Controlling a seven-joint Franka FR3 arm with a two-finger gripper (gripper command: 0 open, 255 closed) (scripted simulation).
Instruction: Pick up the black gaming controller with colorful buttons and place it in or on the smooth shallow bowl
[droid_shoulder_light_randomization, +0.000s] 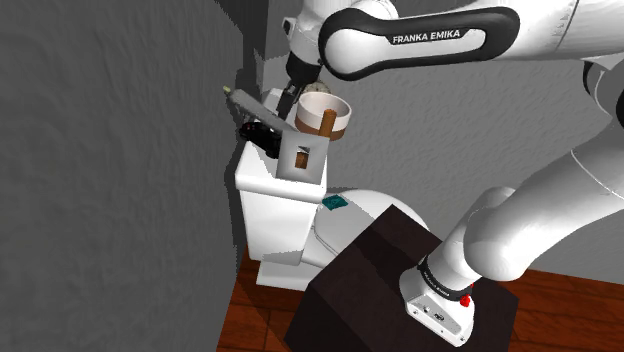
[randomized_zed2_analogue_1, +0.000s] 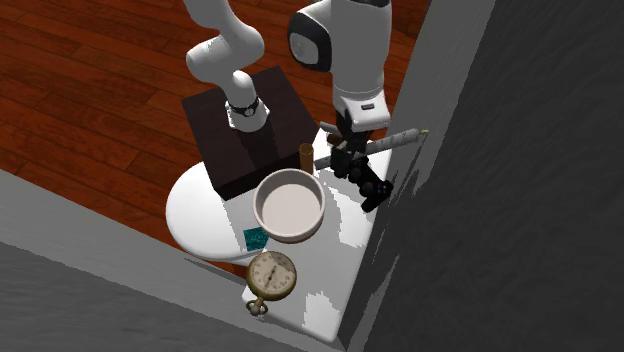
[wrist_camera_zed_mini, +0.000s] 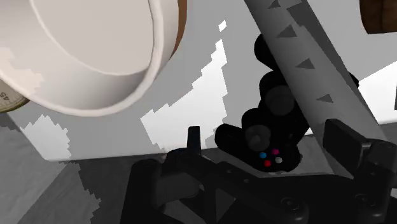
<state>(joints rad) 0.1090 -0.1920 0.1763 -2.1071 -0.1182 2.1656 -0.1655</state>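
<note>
The black gaming controller (wrist_camera_zed_mini: 275, 124) with red, blue and pink buttons lies on the white toilet tank lid (wrist_camera_zed_mini: 184, 114), near the wall. My gripper (wrist_camera_zed_mini: 267, 137) hangs open just above it, one finger on each side, touching nothing. A long grey tool (wrist_camera_zed_mini: 305, 70) crosses over the controller's far part. The smooth shallow bowl (wrist_camera_zed_mini: 95, 57), pale inside with a brown outer wall, stands beside the controller. In the second exterior view the gripper (randomized_zed2_analogue_1: 348, 160) is over the controller (randomized_zed2_analogue_1: 372, 188), with the bowl (randomized_zed2_analogue_1: 290, 205) to its left. In the shoulder view the controller (droid_shoulder_light_randomization: 258, 135) lies left of the bowl (droid_shoulder_light_randomization: 335, 110).
A pocket watch (randomized_zed2_analogue_1: 270, 275) lies beyond the bowl on the lid, and a small teal item lies on the toilet's seat cover. A brown cylinder (randomized_zed2_analogue_1: 307, 155) stands by the bowl. The grey wall (randomized_zed2_analogue_1: 480, 200) runs close behind the controller. The dark stand (droid_shoulder_light_randomization: 380, 270) sits against the toilet.
</note>
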